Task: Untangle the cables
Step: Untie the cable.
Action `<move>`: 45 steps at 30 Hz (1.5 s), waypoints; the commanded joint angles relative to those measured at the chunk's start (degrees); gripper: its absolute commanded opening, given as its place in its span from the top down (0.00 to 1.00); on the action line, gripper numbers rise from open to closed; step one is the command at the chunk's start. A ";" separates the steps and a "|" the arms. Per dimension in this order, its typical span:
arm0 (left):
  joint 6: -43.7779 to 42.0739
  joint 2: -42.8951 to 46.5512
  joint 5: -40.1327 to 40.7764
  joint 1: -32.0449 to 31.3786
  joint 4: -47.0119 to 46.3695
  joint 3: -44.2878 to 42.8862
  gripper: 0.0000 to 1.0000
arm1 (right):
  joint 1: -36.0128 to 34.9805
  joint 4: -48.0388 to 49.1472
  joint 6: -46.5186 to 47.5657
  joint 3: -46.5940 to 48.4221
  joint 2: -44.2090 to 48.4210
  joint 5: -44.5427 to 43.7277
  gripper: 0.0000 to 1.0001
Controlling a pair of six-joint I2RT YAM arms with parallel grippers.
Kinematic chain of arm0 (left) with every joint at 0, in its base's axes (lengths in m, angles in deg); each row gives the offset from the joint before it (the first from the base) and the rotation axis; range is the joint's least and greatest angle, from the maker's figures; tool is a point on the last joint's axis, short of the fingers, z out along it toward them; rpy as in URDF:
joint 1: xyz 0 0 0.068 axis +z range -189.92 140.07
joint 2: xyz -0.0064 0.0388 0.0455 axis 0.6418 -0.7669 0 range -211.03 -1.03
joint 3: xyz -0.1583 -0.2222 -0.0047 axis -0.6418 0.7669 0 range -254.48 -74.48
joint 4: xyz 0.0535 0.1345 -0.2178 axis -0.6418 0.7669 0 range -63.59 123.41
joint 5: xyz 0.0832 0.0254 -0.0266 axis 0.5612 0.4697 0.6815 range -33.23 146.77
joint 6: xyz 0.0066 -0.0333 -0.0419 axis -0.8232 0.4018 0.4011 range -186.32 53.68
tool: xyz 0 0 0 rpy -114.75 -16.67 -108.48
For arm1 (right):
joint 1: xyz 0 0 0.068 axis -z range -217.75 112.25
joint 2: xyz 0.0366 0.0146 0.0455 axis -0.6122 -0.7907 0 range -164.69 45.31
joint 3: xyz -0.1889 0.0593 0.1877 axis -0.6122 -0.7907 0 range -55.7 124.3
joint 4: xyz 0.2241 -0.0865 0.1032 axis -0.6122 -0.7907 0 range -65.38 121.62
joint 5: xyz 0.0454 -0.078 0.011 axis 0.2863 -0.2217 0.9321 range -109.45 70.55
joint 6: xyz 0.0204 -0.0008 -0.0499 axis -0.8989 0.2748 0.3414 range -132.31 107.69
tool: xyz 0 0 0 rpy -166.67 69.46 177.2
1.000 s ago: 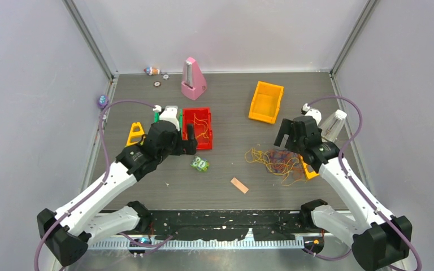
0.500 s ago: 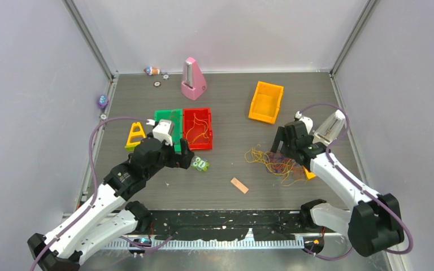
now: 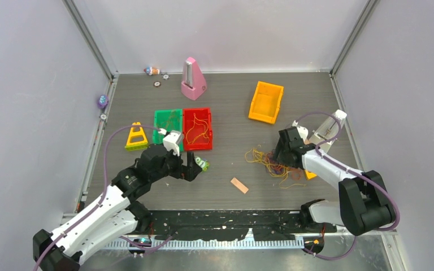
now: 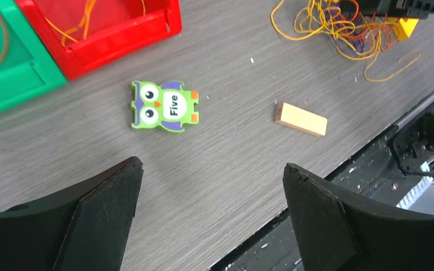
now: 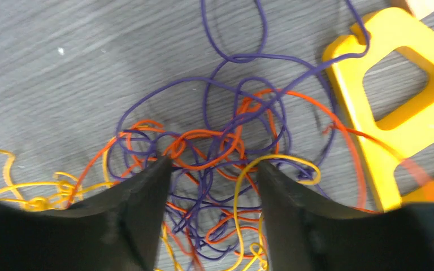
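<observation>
My right gripper (image 5: 212, 169) is sitting in the cables (image 5: 215, 144)
I am straddling orange and purple strands, jaws partly apart; my left gripper (image 4: 213, 166) is hovering wide open.

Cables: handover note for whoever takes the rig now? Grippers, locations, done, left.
Left gripper: open, empty, above the table near the owl piece.
Right gripper: open, down on the tangle, purple and orange strands between its fingers, not clamped.
Cables: main tangle on the table right of centre, partly over a yellow frame piece.
Done: a few orange-yellow strands lie in the red bin, at least one in the green bin.
Left: most of the tangle, orange, yellow and purple knotted together.
</observation>
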 commanded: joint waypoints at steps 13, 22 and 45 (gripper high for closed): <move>1.37 -11.09 -12.42 -0.29 -20.56 4.31 0.07 | -11.09 19.52 1.77 -0.19 6.78 28.08 0.94; -0.37 -21.84 -9.34 -2.96 -22.97 -1.44 0.06 | -10.21 11.11 3.54 0.73 14.01 16.93 0.20; -5.78 -44.92 -5.17 -10.88 -16.04 -13.24 0.33 | -19.27 9.10 8.40 5.86 0.10 20.07 0.13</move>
